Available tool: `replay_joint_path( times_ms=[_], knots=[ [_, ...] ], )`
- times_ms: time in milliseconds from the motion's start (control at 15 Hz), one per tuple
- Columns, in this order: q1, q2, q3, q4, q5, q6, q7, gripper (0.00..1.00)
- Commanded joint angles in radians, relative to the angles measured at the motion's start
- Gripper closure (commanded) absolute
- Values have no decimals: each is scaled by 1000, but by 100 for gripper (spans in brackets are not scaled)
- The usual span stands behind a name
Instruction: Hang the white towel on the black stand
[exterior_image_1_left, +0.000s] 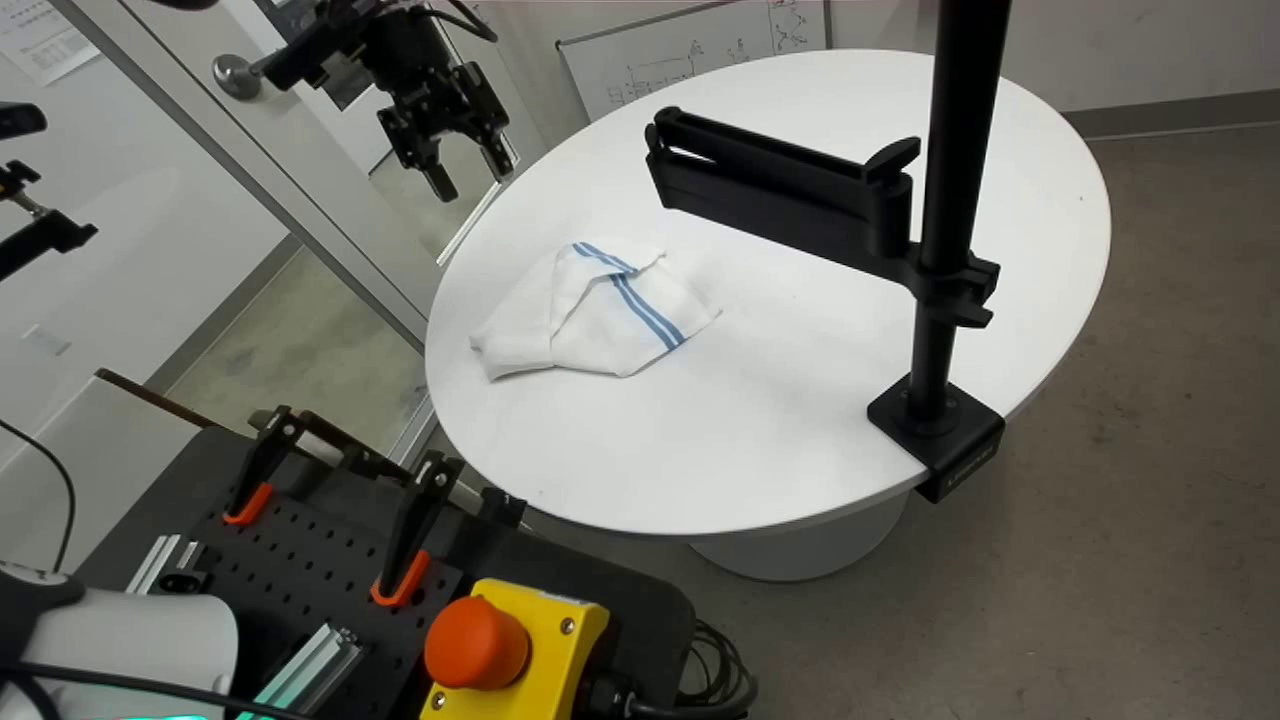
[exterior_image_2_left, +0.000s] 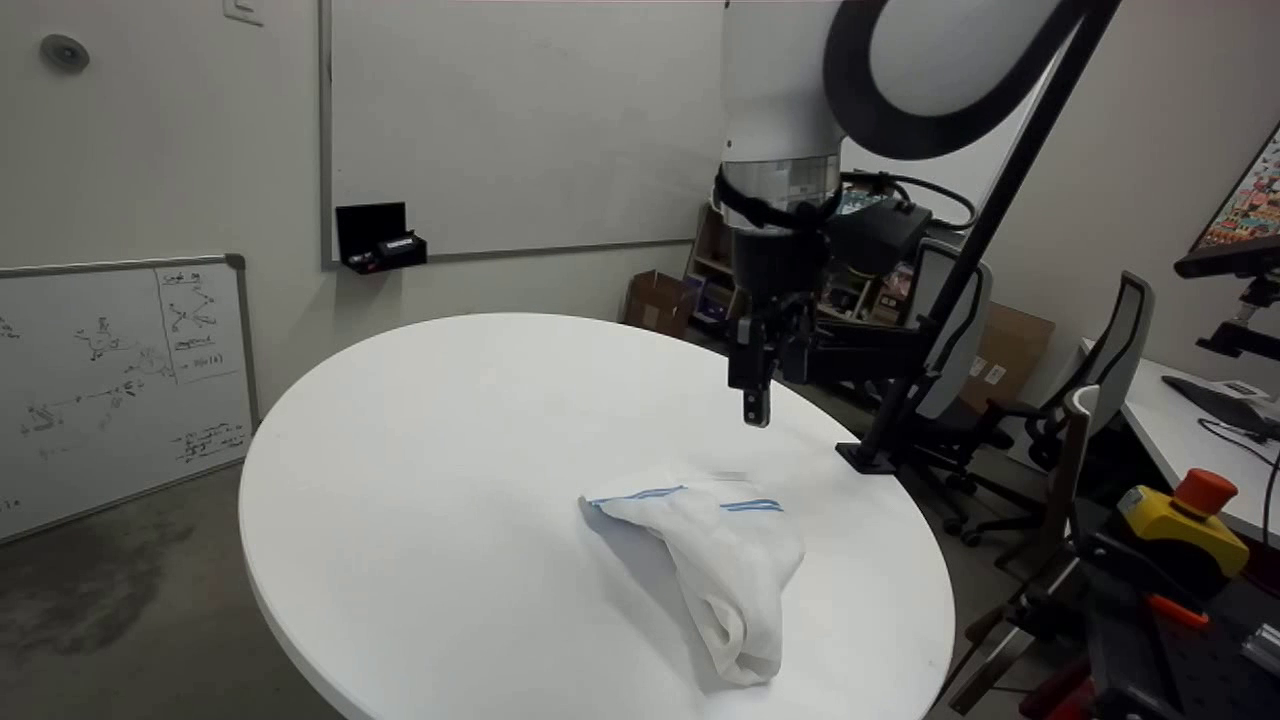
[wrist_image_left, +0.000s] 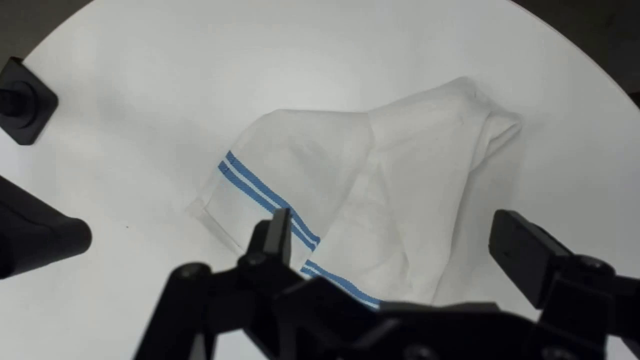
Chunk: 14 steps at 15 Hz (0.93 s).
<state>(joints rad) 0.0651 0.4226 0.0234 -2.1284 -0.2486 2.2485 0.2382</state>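
The white towel with blue stripes lies crumpled and folded on the round white table. It also shows in an exterior view and in the wrist view. The black stand is an upright pole clamped at the table edge, with a horizontal arm reaching over the table. In the wrist view, its base and arm end show at left. My gripper is open and empty, above the table and apart from the towel. In the wrist view, the towel lies below and between the fingers.
In an exterior view, the stand's arm is partly hidden behind my gripper. A yellow box with a red button sits on a dark bench with clamps beside the table. A whiteboard leans against the wall.
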Motion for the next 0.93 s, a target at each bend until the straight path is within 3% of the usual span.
replay_joint_path(
  times_ms=[0, 333, 667, 867],
  knots=[
    [-9, 120, 0, 172, 90, -101, -85, 0],
    [-13, 260, -17, 348, 124, -153, -102, 0],
    [15, 365, -43, 417, 88, -62, -77, 0],
    [0, 403, -24, 453, 129, -86, -105, 0]
  ],
)
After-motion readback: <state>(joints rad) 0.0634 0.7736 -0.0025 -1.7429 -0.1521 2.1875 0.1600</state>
